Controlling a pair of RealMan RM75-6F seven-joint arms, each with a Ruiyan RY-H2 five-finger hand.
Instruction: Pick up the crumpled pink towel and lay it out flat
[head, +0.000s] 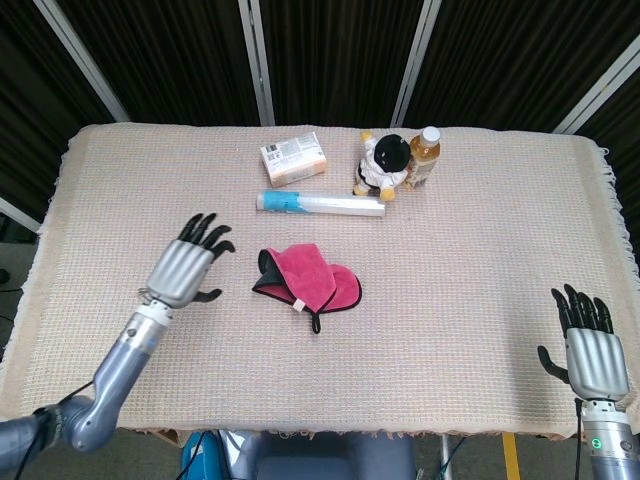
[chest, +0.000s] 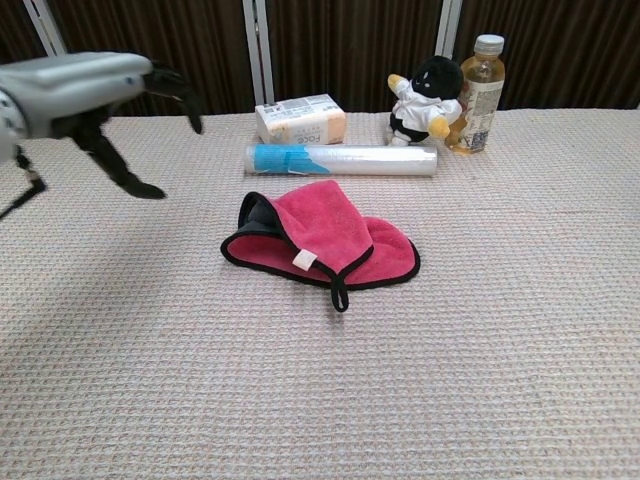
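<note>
Near the middle of the cloth-covered table (head: 480, 260) lies the pink towel (head: 308, 277), folded over on itself in a bunched heap, its black edging showing all round and a small black loop (chest: 341, 297) trailing from its near edge beside a white tag (chest: 304, 260). In the chest view a dark inner face shows where the fold lifts at the towel's far left corner.

At about nine o'clock from the towel, the left hand (head: 187, 267) hangs above the table with its fingers (head: 207, 233) spread apart and nothing in them, the fingertips pointing toward twelve to one o'clock; it is near the towel but clear of it. The right hand (head: 584, 345) sits well apart at about four o'clock, by the near right edge of the table, fingers likewise spread and holding nothing.

At twelve o'clock from the towel a clear plastic roll (head: 320, 203) with a blue end lies crosswise. Beyond it stand a small cardboard box (head: 293, 159) at eleven o'clock, and at one o'clock a black and white plush toy (head: 384, 164) touching a bottle of amber drink (head: 424, 156)
</note>
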